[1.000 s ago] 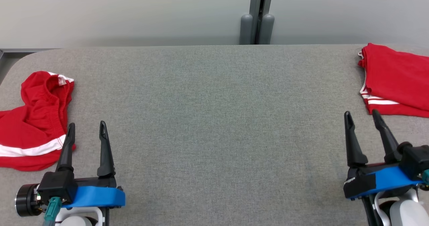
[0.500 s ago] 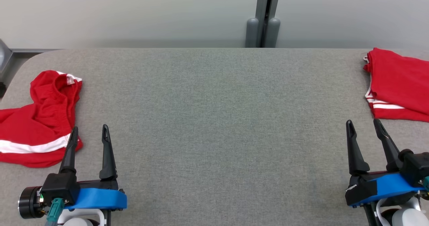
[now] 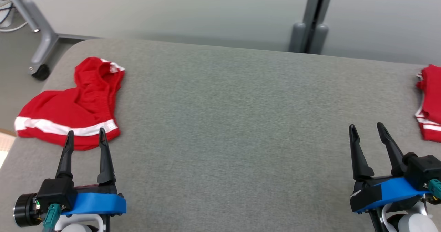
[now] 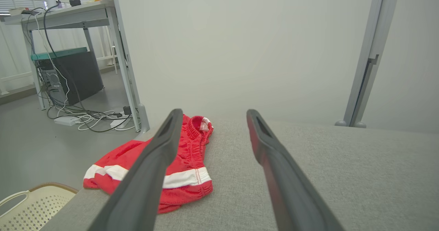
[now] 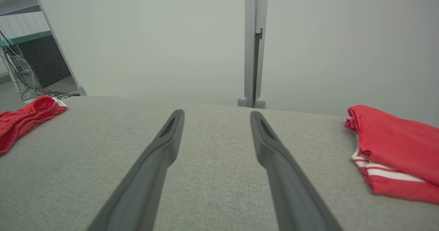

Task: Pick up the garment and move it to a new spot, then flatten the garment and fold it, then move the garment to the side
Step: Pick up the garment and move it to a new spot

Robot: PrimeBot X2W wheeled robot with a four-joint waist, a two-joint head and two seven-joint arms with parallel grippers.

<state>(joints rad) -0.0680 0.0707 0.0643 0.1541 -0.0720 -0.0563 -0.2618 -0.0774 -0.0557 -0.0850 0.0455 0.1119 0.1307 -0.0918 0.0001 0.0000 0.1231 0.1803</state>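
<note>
While poised well above the near edge of the grey fabric-topped table (image 3: 224,115), spread wide and holding nothing: left gripper (image 3: 86,133) by the near left corner, right gripper (image 3: 366,126) by the near right, long dark fingers of both pointing toward the far wall.

Crumpled garment (image 3: 69,111) lying on the table's left end, red with a white band along the hem. Elastic waistband bunched up toward the far side, hem spread out to the left edge. Directly ahead of the left gripper, its fingertips crossing the near hem in the head view; no contact. In the left wrist view, partly hidden behind the left-hand finger.

Folded garment (image 3: 429,104) at the table's far right end, also red with white stripes, well apart from the crumpled one, ahead and to the right of the right gripper.

Even grey weave across the tabletop, with rounded corners.

Behind the far edge, a plain pale wall (image 3: 172,8) split by a grey upright post (image 3: 313,18) with two rounded feet. Off the left end, grey floor (image 4: 34,138), a slanted frame leg (image 3: 38,35) on a black caster, then a desk (image 4: 68,15) with a dark computer tower (image 4: 75,76) under it and a tangle of cables (image 4: 85,116) beside it. Cream perforated basket (image 4: 31,207) below the table's near left corner.
</note>
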